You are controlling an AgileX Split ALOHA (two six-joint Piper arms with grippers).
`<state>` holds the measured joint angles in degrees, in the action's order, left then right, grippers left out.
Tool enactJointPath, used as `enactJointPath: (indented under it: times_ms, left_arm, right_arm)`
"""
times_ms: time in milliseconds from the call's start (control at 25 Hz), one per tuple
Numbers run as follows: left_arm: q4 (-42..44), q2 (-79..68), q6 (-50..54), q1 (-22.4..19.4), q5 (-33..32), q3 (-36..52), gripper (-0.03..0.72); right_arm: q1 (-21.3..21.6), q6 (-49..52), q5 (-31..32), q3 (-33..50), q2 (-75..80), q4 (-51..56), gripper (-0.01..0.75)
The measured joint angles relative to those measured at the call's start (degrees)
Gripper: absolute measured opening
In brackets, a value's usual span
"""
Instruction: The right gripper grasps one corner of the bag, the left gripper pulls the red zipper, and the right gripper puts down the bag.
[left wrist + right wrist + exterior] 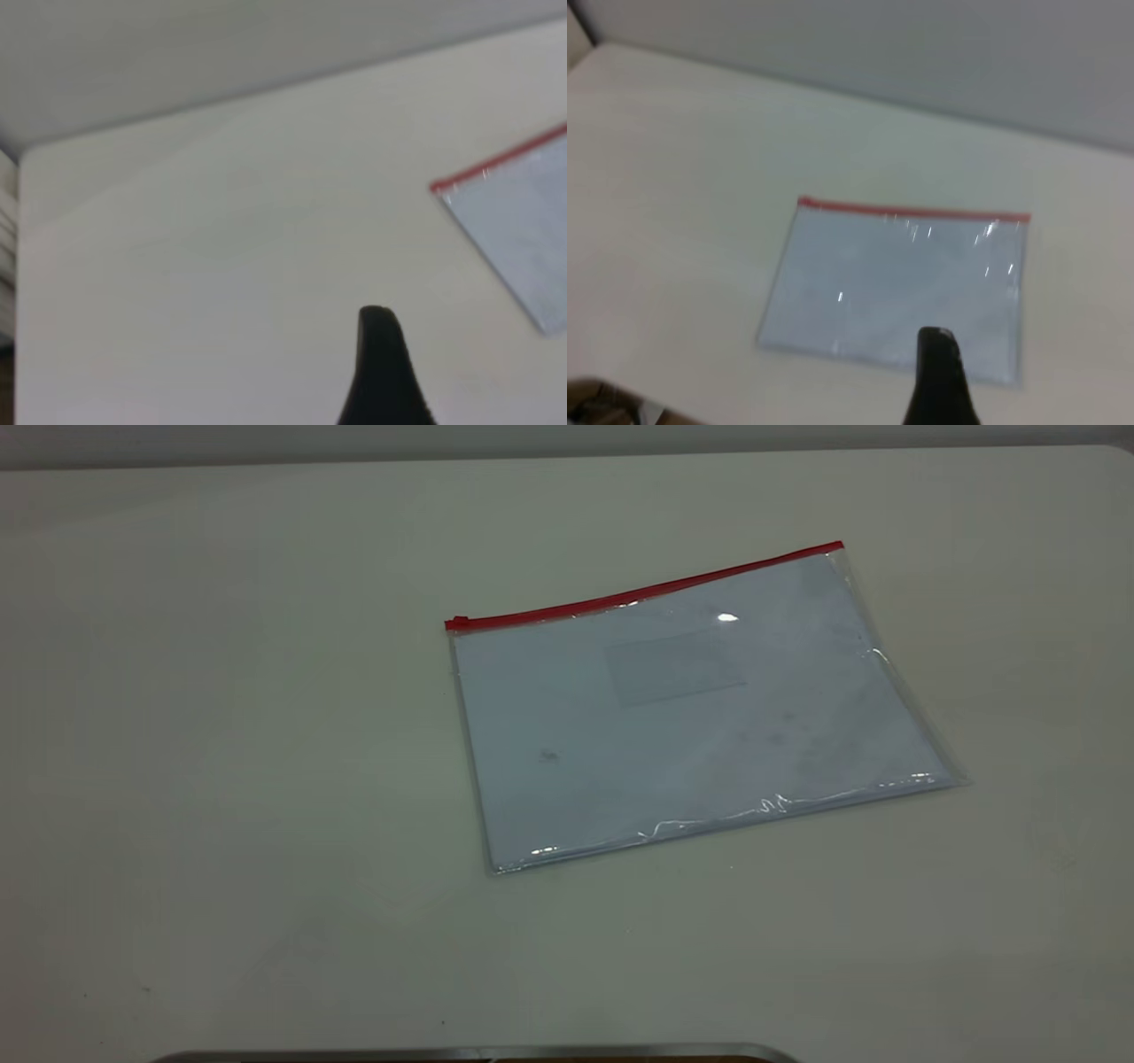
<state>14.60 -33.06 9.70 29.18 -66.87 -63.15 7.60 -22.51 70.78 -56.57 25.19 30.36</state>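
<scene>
White tabletop filled the exterior view, the table (221, 779) bare on its left half. Right of centre lay the bag (691, 717), flat on the table, a clear pouch with white sheets and a faint label patch showing through. Its red zipper (642, 592) ran along the far long edge, the slider tab at the left end, and the right-hand corner (837, 547) lay down on the table too. No arm appeared in that view. The left claw (381, 372) showed only one dark fingertip, clear of the bag; the right claw (941, 376) likewise, in front of the bag's near edge; I could not tell either's opening.
</scene>
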Motion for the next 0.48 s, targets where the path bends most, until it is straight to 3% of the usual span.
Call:
enactJointPath:
  times_ms: [480]
  left_arm:
    - [-1.39, 14.25, 0.1, 0.0, 0.0, 24.1, 0.582]
  right_arm:
    - [0.0, 0.01, -0.95, 23.92, -16.15, -9.77, 0.591]
